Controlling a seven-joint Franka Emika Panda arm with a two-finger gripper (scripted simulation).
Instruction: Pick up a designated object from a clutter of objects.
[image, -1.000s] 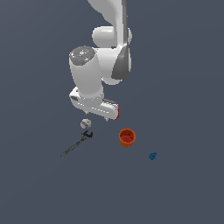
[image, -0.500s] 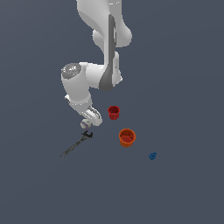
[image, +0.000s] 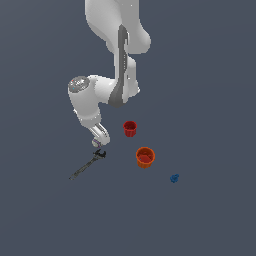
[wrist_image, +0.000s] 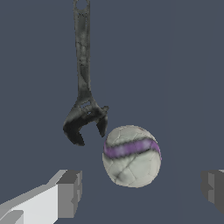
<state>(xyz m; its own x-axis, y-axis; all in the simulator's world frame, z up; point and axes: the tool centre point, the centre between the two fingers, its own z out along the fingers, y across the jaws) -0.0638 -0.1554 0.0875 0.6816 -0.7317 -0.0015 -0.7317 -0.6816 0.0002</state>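
You have the gripper (wrist_image: 140, 190) spread wide, one finger (wrist_image: 68, 192) on each side of the ball (wrist_image: 131, 155), and neither pad touches it; there is clear floor showing between the ball and each fingertip, so nothing is gripped. The ball is off-white with a purple stripe across it and sits on the grey floor (image: 210, 100). Just beside it lies the dark wrench (wrist_image: 83, 87), its open jaw end close to the ball's edge with a thin gap between them, as far as you can tell.

In the exterior view, the gripper (image: 98, 141) hangs low over the ball (image: 96, 144), which is only partly hidden under the fingers. From the ball, the wrench (image: 87, 165) runs off toward 7 o'clock. The red cup (image: 130, 128) stands at about 2 o'clock from the ball, well apart from it. The orange cup (image: 145, 157) is at about 4 o'clock, and the small blue piece (image: 174, 178) lies farther out the same way, beyond the orange cup.
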